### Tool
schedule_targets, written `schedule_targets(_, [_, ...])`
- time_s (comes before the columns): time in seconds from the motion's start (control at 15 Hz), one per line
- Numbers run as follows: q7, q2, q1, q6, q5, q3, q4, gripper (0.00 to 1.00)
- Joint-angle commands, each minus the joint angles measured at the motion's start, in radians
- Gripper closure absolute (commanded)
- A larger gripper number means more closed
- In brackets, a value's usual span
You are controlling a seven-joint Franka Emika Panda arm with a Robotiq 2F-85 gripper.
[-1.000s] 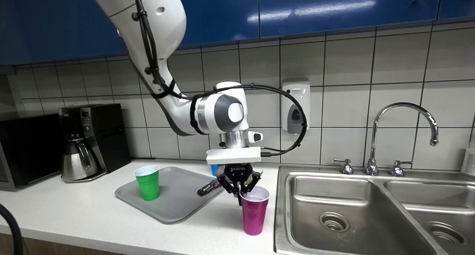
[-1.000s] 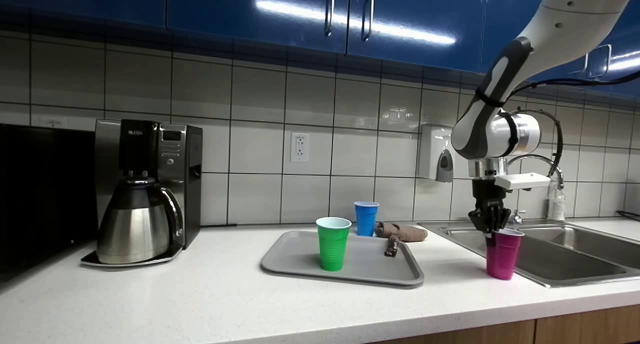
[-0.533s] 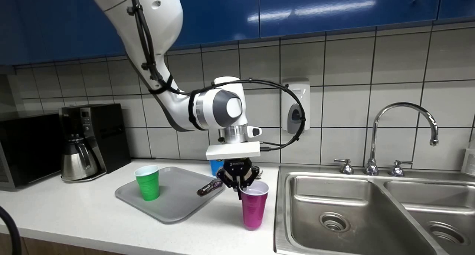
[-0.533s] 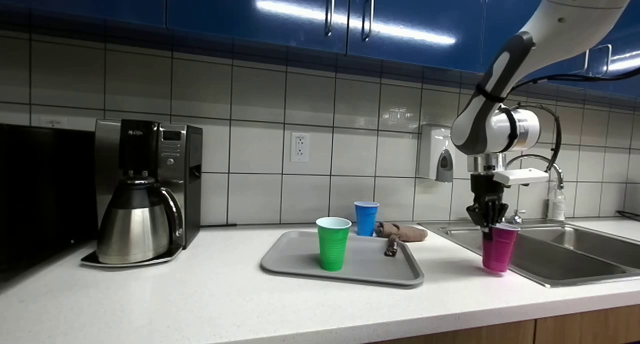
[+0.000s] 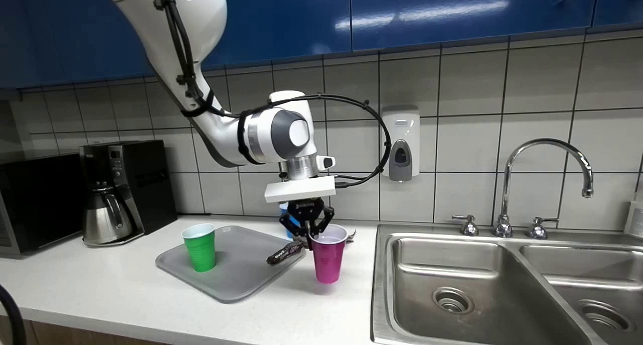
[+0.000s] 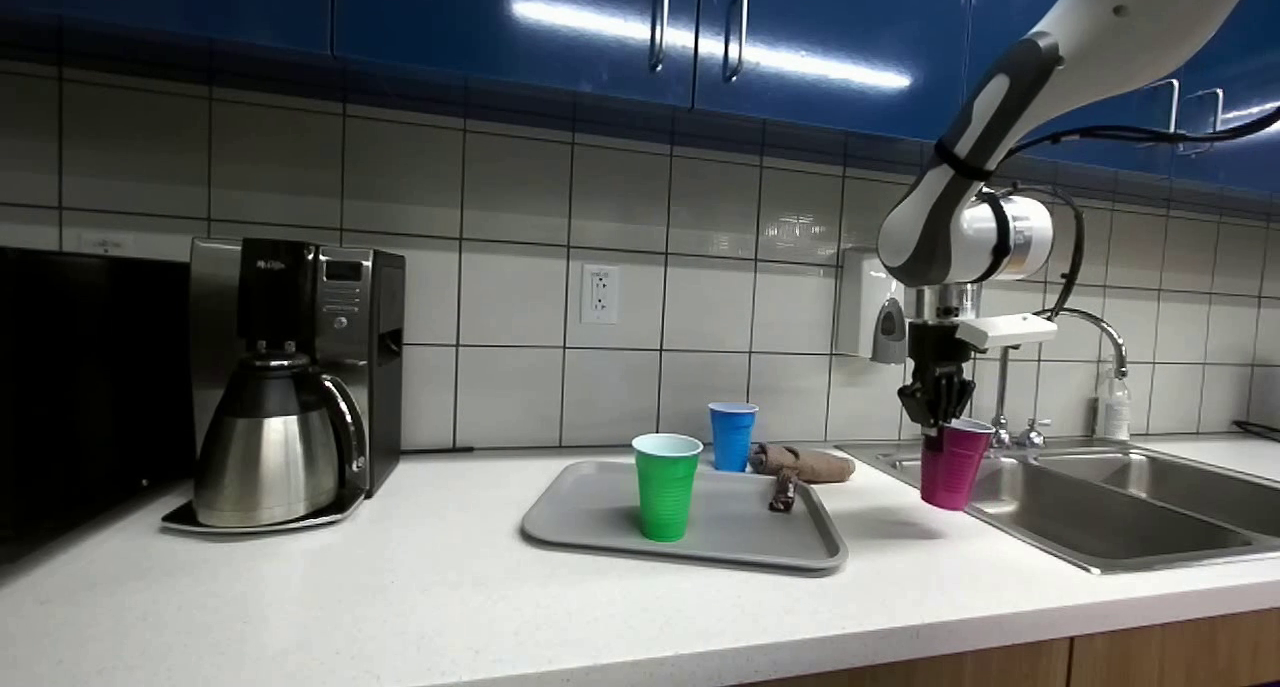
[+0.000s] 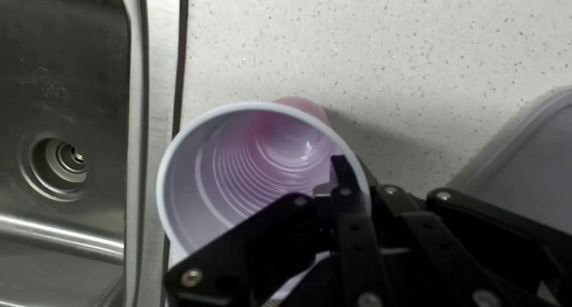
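The magenta cup (image 5: 329, 262) has just come up off the bench (image 5: 125, 279) and hangs above it near the sink (image 5: 381, 284), its rim pinched by the tool (image 5: 310, 239); I'd say that grip carries all its weight.

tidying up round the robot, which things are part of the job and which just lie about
In the job:
claw
pink cup, gripped at its rim

Just lying about, by the look of it:
green cup
tray
wrapped bar
blue cup
rolled cloth
coffee maker
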Motion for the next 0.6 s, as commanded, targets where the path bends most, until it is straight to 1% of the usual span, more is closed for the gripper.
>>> schedule_targets(0.0, [-0.041, -0.041, 0.017, 0.03, 0.019, 0.03, -0.023, 0.99])
schedule_targets(0.53, [-0.104, -0.053, 0.061, 0.07, 0.071, 0.079, -0.04, 0.99])
